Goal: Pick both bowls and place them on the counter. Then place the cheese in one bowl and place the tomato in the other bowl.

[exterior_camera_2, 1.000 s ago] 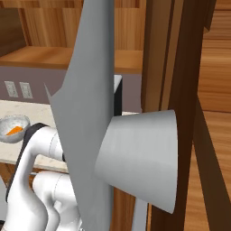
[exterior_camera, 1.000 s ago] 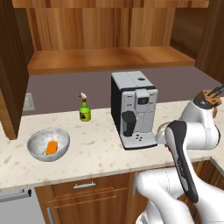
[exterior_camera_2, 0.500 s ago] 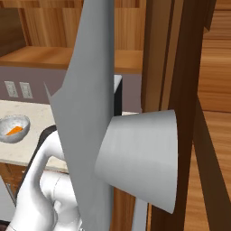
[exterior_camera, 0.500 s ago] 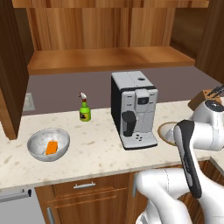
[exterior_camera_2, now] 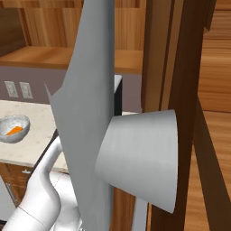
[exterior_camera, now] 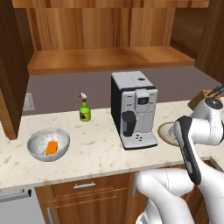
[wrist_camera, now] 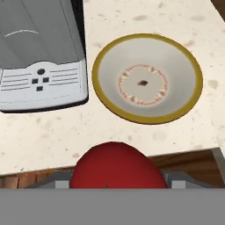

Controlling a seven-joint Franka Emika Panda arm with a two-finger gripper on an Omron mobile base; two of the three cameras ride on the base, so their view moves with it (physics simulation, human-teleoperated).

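Tomato (wrist_camera: 115, 167), dark red and round, sits at the bottom centre of the hand view, pinched between the gripper's (wrist_camera: 115, 178) two grey finger tips, whose ends show just left and right of it. Above it in that view, on the beige speckled counter (wrist_camera: 145, 17), rests the shallow bowl (wrist_camera: 147, 78) with a yellow-tan rim and a ring of reddish dots around a dark speck at its middle. At upper left stands the grey coffee machine (wrist_camera: 41, 66), its drip tray just beside the bowl's rim.

In the left base view, the grey-white marbled bowl (exterior_camera: 48, 144) lies at lower left on the counter, with the orange cheese wedge (exterior_camera: 51, 148) inside it. A green spray bottle (exterior_camera: 85, 107) stands near the wall, between that bowl and the coffee machine. The shallow bowl peeks out to the machine's right, behind the white arm (exterior_camera: 192, 144).
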